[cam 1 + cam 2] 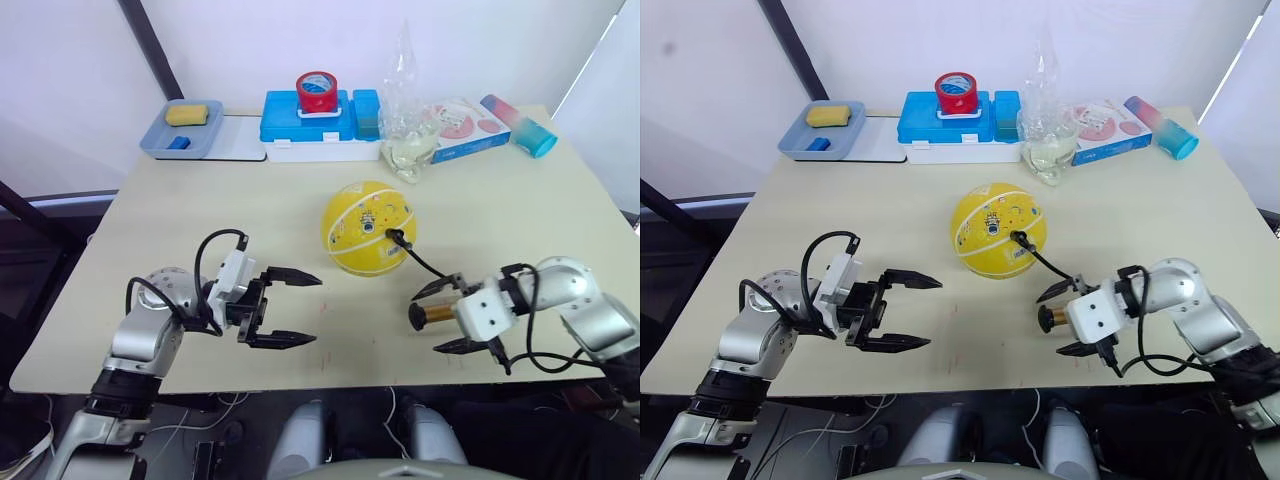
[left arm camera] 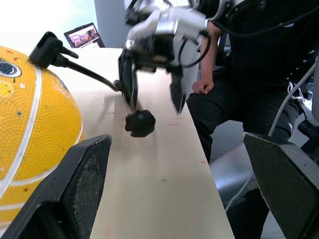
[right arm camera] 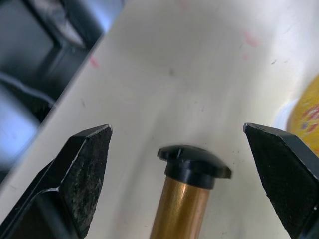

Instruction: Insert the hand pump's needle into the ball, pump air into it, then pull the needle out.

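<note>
Nearest the front edge of the pale wooden counter (image 1: 480, 200), the left gripper (image 1: 292, 309) hovers with its two black fingers spread wide apart and holding nothing, pointing toward the robot's right. On the robot's right, the right gripper (image 1: 444, 315) has its fingers open too, one on each side of the slim gold-bronze hand pump (image 3: 182, 201); the right wrist view shows clear gaps between both fingers and the tube, whose black end cap points toward the left gripper. A thin black hose (image 1: 425, 263) runs from the pump up to the round yellow rubber ball with white seam lines (image 1: 366, 227), which rests at the middle of the counter. The hose's small black fitting (image 1: 392, 237) sits against the ball's surface; the needle itself cannot be made out. Along the far edge stand a blue-grey tray (image 1: 180, 140), a blue and white box (image 1: 308, 125) topped by a red tape roll (image 1: 317, 92), and a clear plastic bag (image 1: 408, 110).
</note>
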`<state>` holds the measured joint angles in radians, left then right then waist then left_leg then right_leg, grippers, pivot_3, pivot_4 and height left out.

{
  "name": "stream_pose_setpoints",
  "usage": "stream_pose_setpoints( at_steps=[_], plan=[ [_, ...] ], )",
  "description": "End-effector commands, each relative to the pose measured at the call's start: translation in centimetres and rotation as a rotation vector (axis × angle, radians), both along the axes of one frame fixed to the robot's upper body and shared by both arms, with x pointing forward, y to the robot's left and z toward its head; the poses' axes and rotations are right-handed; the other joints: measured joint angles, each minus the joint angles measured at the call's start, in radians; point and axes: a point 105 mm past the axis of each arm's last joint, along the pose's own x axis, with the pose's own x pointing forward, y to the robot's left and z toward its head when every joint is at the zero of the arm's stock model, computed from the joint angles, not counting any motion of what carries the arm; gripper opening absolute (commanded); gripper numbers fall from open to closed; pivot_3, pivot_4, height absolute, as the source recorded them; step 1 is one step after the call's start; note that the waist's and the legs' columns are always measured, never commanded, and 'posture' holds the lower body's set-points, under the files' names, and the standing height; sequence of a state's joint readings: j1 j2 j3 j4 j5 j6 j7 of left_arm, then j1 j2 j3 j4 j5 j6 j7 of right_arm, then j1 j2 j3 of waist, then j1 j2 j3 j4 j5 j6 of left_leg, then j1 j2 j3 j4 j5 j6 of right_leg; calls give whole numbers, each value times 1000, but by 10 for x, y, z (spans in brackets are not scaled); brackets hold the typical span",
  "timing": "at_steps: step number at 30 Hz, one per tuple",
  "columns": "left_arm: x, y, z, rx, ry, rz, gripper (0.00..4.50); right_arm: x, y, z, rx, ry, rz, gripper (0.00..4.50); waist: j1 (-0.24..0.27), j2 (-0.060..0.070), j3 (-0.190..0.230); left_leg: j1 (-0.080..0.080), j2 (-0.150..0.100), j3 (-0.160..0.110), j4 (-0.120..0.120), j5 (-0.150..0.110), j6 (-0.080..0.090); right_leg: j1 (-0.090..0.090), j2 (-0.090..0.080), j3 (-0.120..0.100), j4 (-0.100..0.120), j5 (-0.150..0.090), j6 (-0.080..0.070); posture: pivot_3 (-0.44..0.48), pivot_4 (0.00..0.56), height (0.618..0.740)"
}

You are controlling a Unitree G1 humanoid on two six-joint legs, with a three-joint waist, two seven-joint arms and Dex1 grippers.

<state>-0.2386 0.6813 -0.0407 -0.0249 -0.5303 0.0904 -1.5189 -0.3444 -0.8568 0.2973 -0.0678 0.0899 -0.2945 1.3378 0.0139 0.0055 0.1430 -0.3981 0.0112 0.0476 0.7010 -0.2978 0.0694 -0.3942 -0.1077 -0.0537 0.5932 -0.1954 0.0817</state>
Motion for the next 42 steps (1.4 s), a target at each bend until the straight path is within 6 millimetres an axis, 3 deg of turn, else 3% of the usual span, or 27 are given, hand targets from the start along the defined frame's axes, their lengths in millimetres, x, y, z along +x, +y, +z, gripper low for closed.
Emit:
stream_pose_setpoints(
  at_steps=[1, 9, 16, 25, 32, 42],
  plan=[
    [3, 1, 6, -12, -43, 18, 4500, -9, 0, 33, 161, -31, -59, 4427, 1, 0, 0, 0, 1, 0, 0, 0, 0, 0, 0, 0, 0, 0, 0, 0, 150, 737],
    [14, -2, 11, -34, -83, 46, 4500, -26, -15, 53, 369, -15, -239, 4427, 3, -1, 0, 0, 1, 0, 0, 0, 0, 0, 0, 0, 0, 1, -2, 0, 150, 737],
    [33, -14, 20, -93, -123, 132, 4500, -41, -30, 58, 582, 1, -473, 4427, 7, -1, 0, 0, 1, -1, 0, 0, 0, 0, 0, 0, 0, 1, -2, 0, 150, 737],
    [70, -38, 44, -192, -132, 299, 4500, -64, -42, 69, 817, 14, -687, 4427, 13, -2, 0, 0, 1, -2, 0, 0, 1, 0, 1, -1, 1, 2, -2, 0, 150, 737],
    [100, -57, 64, -231, -149, 347, 4500, -71, -48, 75, 867, 8, -730, 4427, 23, -4, 0, 0, 0, -1, 0, -1, 2, 0, 2, 2, 1, 2, -2, 0, 150, 737],
    [128, -86, 76, -211, -177, 397, 4500, -70, -45, 73, 863, 14, -754, 4427, 27, -6, 1, -1, -2, -1, 0, 0, 1, 0, 4, 3, 1, 2, -2, 0, 150, 737]
  ],
)
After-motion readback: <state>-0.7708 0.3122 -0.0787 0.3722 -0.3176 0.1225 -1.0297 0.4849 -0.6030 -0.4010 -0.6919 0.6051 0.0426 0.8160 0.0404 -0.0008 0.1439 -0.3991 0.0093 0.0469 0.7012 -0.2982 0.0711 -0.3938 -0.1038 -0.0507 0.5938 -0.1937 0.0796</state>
